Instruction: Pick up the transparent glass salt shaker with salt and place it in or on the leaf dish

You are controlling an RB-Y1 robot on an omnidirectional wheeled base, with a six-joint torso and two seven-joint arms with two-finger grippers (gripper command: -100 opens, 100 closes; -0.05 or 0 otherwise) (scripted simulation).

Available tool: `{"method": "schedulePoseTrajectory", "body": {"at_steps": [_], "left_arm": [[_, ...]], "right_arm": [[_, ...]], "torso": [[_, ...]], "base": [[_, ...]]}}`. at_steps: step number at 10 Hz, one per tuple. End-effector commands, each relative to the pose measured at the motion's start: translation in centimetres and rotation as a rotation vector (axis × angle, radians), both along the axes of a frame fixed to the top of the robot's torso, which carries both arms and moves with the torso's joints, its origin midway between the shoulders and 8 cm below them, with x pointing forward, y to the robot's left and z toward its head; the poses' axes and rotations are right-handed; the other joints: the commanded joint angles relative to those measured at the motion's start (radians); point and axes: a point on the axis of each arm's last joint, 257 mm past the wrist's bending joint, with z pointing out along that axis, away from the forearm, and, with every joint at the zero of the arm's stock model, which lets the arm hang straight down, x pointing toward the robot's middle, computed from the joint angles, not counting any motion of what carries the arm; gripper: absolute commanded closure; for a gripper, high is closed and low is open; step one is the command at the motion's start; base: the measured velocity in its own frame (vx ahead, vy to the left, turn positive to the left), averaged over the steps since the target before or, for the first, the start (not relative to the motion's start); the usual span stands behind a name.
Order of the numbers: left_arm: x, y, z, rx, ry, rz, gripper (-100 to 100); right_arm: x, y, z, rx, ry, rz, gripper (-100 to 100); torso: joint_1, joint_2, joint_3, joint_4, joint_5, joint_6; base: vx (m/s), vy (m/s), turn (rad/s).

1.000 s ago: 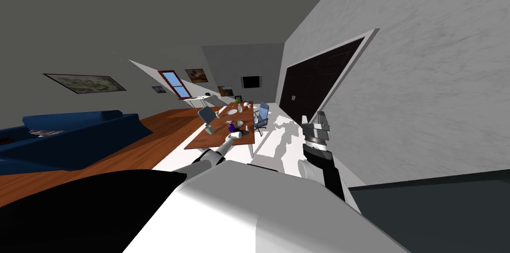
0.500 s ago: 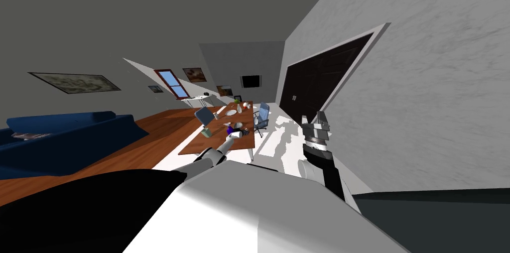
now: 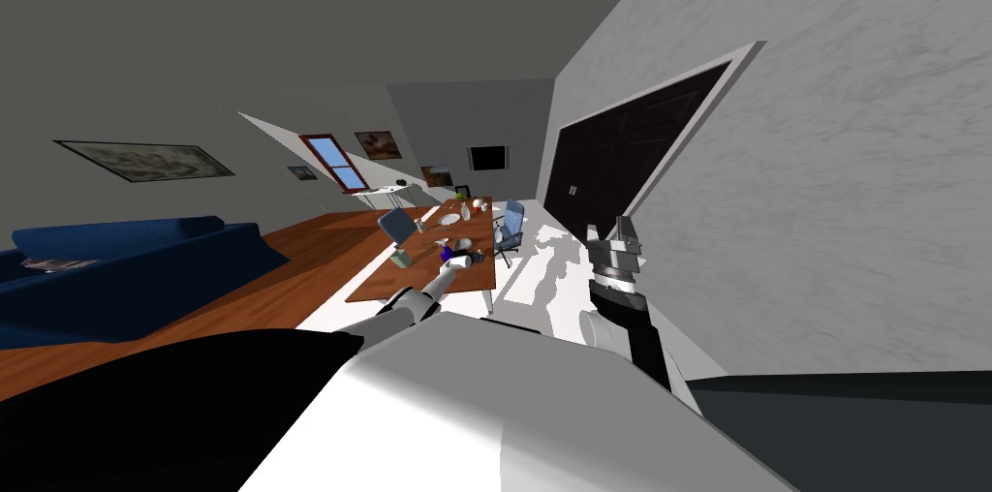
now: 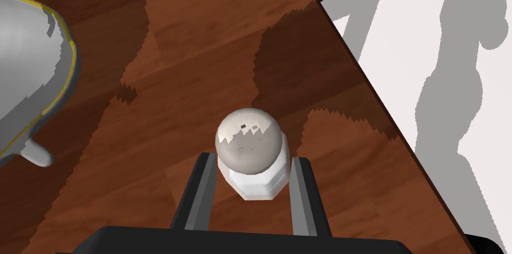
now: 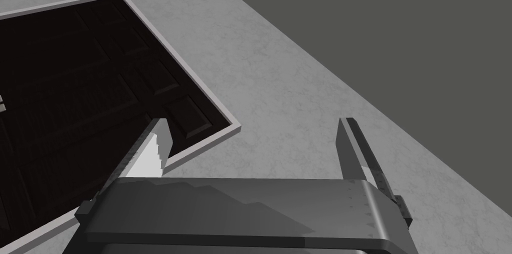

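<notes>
Lower centre of left wrist view: left hand (image 4: 252, 158) narrowed onto salt shaker (image 4: 250, 148), upright on desk (image 4: 200, 41). Lift straight, keep it vertical, carry to dish (image 4: 30, 66) upper left. Right hand (image 5: 253, 121) wide.

Salt shaker (image 4: 255, 182): pale white body, dull grey domed cap. Table (image 4: 200, 56): reddish-brown wood grain, blotched with darker brown shadow. Dish (image 4: 25, 56): light grey with a thin yellow rim. Floor (image 4: 450, 81): white with grey shadows. Sofa (image 3: 136, 259): dark blue.
</notes>
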Motion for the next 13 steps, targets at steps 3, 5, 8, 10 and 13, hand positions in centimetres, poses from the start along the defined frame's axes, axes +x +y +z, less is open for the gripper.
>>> {"method": "schedulePoseTrajectory", "body": {"at_steps": [3,5,8,10,13], "left_arm": [[0.0,0.0,0.0,0.0,0.0,0.0,100],[-0.3,0.9,-0.1,-0.006,0.004,0.023,100],[-0.2,4.5,0.8,-0.019,-0.005,0.092,100],[-0.2,8.2,1.9,-0.027,-0.014,0.156,100],[-0.3,11.2,2.9,-0.033,-0.021,0.204,100]], "right_arm": [[0.0,0.0,0.0,0.0,0.0,0.0,0],[0.0,0.0,0.0,0.0,0.0,0.0,0],[0.0,0.0,0.0,0.0,0.0,0.0,0],[0.0,0.0,0.0,0.0,0.0,0.0,0],[0.0,0.0,0.0,0.0,0.0,0.0,0]], "torso": [[0.0,0.0,0.0,0.0,0.0,0.0],[0.0,0.0,0.0,0.0,0.0,0.0],[-0.008,0.01,0.002,-0.004,0.001,-0.002],[-0.006,0.007,0.001,-0.004,0.001,-0.003],[-0.004,0.0,-0.003,-0.006,0.002,-0.003]], "base": [[0.0,0.0,0.0],[-0.057,-0.032,-0.001],[-0.129,-0.134,-0.01],[-0.056,-0.132,-0.023],[0.013,-0.083,-0.011]]}}
